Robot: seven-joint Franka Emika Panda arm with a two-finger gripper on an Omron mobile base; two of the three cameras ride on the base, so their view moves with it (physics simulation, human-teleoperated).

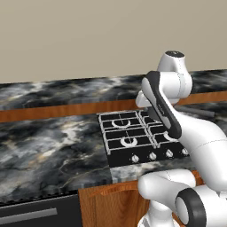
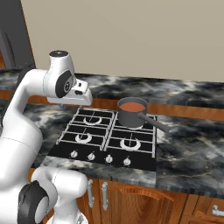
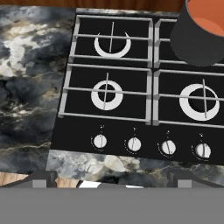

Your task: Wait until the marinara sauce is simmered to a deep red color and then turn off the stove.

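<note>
1. Right base view: the saucepan (image 2: pixel 131 114) sits on the far right burner of the stove (image 2: pixel 107 139) — marinara sauce (image 2: pixel 131 106) inside, orange-red.
2. Claw (image 3: pixel 111 181) open, empty — hovering above the knobs (image 3: pixel 134 144).

Saucepan (image 2: pixel 131 114) on stove (image 2: pixel 105 141) rear-right burner; knobs (image 2: pixel 100 157) along front.

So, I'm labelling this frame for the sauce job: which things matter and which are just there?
Job:
marinara sauce
saucepan
stove
knobs
gripper, open above the knobs

Just there:
marble counter
wood cabinet doors
</note>
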